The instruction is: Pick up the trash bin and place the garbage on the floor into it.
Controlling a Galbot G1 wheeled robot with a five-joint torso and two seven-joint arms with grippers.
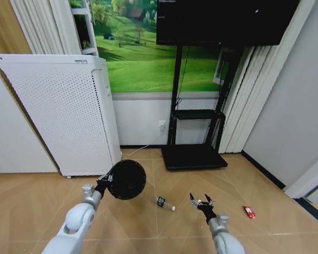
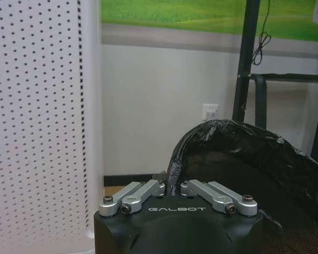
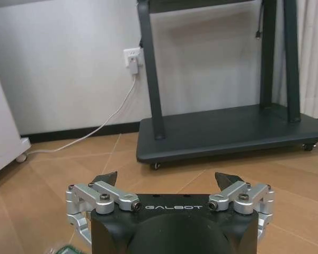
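Because the left gripper is clamped on the rim of the trash bin, the bin hangs clear of the floor, mouth tipped back toward the robot. The right gripper gapes wide, empty, between the bottle and a red wrapper (both on the floor).
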